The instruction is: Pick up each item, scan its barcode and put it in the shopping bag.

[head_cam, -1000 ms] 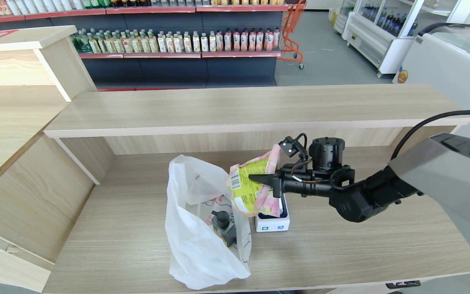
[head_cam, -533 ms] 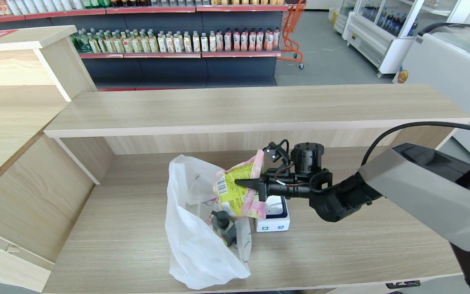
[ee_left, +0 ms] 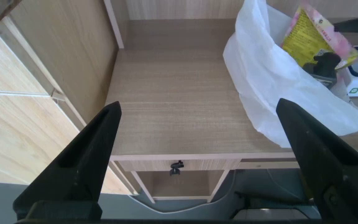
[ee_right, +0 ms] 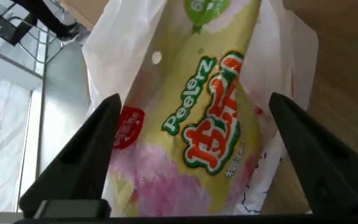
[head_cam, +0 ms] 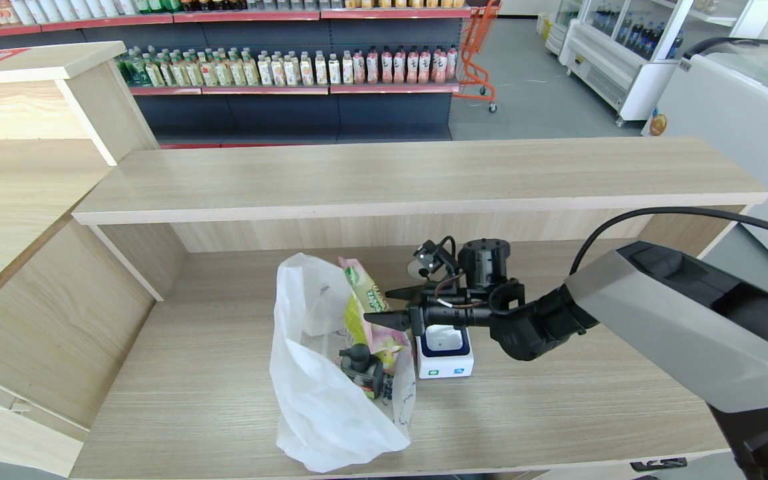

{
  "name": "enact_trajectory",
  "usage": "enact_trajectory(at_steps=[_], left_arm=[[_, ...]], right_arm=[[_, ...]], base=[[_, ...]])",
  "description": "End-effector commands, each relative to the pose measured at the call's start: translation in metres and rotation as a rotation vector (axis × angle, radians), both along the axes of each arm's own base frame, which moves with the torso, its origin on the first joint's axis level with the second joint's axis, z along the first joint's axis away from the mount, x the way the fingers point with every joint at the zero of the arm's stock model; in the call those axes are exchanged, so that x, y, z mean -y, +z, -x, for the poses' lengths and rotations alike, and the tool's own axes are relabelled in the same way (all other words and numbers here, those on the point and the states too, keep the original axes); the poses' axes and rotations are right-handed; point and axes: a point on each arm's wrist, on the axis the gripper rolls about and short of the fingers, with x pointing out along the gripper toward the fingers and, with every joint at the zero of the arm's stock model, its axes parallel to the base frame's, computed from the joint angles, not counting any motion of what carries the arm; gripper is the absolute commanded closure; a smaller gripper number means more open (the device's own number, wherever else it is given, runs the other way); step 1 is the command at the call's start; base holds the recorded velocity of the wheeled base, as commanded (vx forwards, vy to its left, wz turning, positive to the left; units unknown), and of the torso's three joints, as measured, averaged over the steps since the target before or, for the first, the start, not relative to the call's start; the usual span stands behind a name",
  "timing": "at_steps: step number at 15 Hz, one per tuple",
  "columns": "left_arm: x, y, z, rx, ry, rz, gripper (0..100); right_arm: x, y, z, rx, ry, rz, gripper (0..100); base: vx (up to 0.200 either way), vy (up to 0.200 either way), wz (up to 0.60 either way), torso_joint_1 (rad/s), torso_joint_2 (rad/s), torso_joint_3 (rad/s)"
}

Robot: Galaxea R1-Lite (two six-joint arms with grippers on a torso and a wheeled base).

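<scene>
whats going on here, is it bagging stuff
Yes. The right gripper is at the mouth of the bag, fingers open on either side of a snack pouch that stands inside, next to a dark bottle. The scanner sits beside the bag. The left gripper is open, off to the side.

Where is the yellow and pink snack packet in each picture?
Head view: the snack packet stands in the shopping bag's mouth, beside the white scanner.
Left wrist view: the packet pokes out of the bag, far across the counter.
Right wrist view: the packet is close up, bag behind it.
Shared landmark: the white shopping bag.
</scene>
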Motion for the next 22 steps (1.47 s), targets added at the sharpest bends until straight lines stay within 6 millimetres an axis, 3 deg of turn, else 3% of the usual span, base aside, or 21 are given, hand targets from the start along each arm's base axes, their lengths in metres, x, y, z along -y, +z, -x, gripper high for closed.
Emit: enact_trajectory(at_steps=[1,6,9,12,14,15,16,17,19,20,22], left_arm=[[0.000,0.000,0.000,0.000,0.000,0.000,0],[0.000,0.000,0.000,0.000,0.001,0.000,0],[0.000,0.000,0.000,0.000,0.000,0.000,0],[0.000,0.000,0.000,0.000,0.001,0.000,0],[0.000,0.000,0.000,0.000,0.000,0.000,0],[0.000,0.000,0.000,0.000,0.000,0.000,0],[0.000,0.000,0.000,0.000,0.001,0.000,0],[0.000,0.000,0.000,0.000,0.000,0.000,0],[0.000,0.000,0.000,0.000,0.001,0.000,0],[0.000,0.000,0.000,0.000,0.001,0.000,0],[0.000,0.000,0.000,0.000,0.000,0.000,0]], right_arm=[[-0.004,0.007,-0.001,-0.030,-0.006,-0.035,0],[0.002,0.043,0.001,-0.228,-0.054,-0.218,0],[0.044,0.067,0.018,-0.287,-0.130,-0.237,0],[0.095,0.097,0.067,-0.293,-0.203,-0.236,0],[0.122,0.123,0.117,-0.191,-0.219,-0.234,0],[0.123,0.124,0.119,-0.182,-0.221,-0.233,0],[0.155,0.124,0.178,-0.020,-0.243,-0.152,0],[0.165,0.117,0.197,0.051,-0.253,-0.096,0],[0.187,0.125,0.226,0.150,-0.354,0.005,0],[0.196,0.133,0.244,0.165,-0.515,0.033,0],[0.211,0.131,0.277,0.146,-0.762,0.099,0]], base=[[0.000,0.000,0.00,0.000,0.00,0.000],[0.000,0.000,0.00,0.000,0.00,0.000],[0.000,0.000,0.00,0.000,0.00,0.000],[0.000,0.000,0.00,0.000,0.00,0.000],[0.000,0.000,0.00,0.000,0.00,0.000],[0.000,0.000,0.00,0.000,0.00,0.000],[0.000,0.000,0.00,0.000,0.00,0.000],[0.000,0.000,0.00,0.000,0.00,0.000],[0.000,0.000,0.00,0.000,0.00,0.000],[0.000,0.000,0.00,0.000,0.00,0.000],[0.000,0.000,0.00,0.000,0.00,0.000]])
